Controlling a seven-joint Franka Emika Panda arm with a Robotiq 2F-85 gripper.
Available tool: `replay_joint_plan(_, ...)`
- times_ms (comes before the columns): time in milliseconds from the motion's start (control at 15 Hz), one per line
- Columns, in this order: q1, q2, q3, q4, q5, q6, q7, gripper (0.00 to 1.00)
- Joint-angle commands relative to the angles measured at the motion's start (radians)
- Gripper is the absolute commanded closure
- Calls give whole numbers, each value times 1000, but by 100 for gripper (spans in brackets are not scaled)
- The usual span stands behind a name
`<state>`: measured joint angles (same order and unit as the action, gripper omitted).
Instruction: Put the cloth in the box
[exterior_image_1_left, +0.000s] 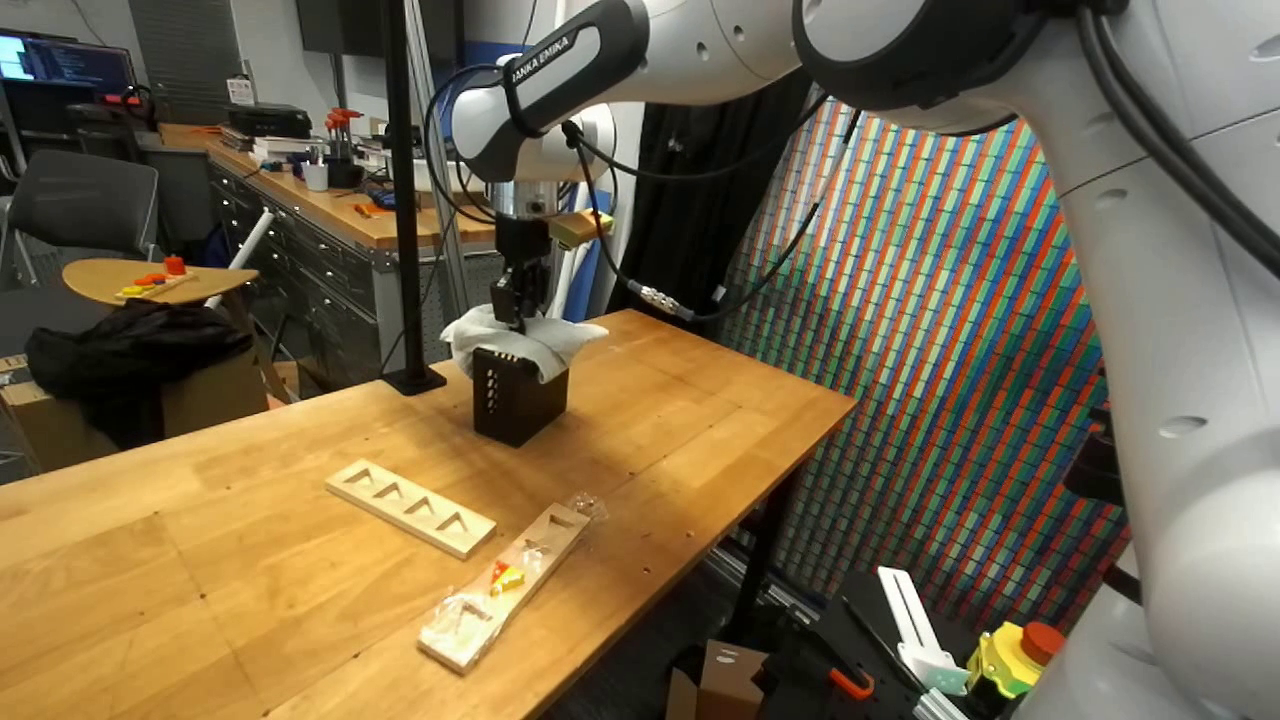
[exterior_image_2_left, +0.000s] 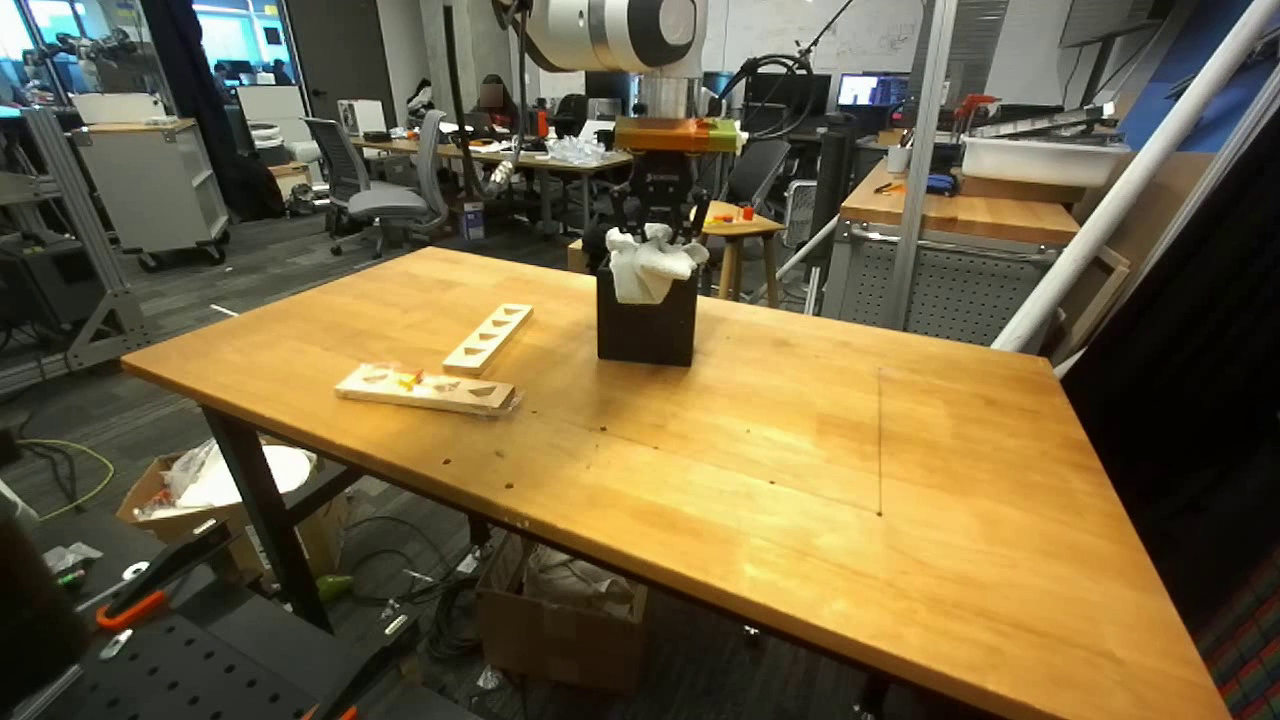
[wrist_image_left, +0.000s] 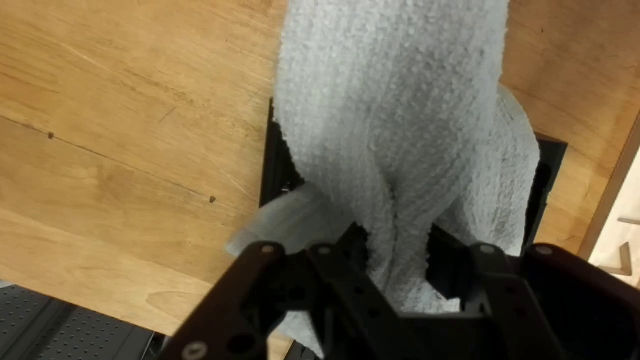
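Note:
The white rumpled cloth (exterior_image_1_left: 545, 345) lies bunched over the top of the black box (exterior_image_1_left: 520, 412), with folds hanging past its rim. In an exterior view, part of the cloth (exterior_image_2_left: 650, 272) droops over the near wall of the upright box (exterior_image_2_left: 645, 332). My gripper (exterior_image_1_left: 518, 318) is directly above the box, pointing down. In the wrist view, the gripper (wrist_image_left: 398, 257) has a thick fold of cloth (wrist_image_left: 390, 110) pinched between its fingers. Dark edges of the box (wrist_image_left: 547, 165) show on both sides under the cloth. The inside of the box is mostly hidden.
A pale wooden slotted strip (exterior_image_1_left: 410, 507) and a plastic-wrapped strip (exterior_image_1_left: 505, 590) with red and yellow pieces lie on the wooden table (exterior_image_1_left: 250, 590). A black upright post (exterior_image_1_left: 405, 200) stands at the table edge near the box.

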<state>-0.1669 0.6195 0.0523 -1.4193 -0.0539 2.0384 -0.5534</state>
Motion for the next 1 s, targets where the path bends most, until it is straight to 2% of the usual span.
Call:
replay_joint_plan(0, -5, -2, 4, -12, 22, -10, -12, 94)
replay_joint_plan(467, -19, 46, 17, 9, 41, -35, -62, 94)
replay_joint_plan(933, -60, 80, 19, 10, 118, -60, -130, 94)
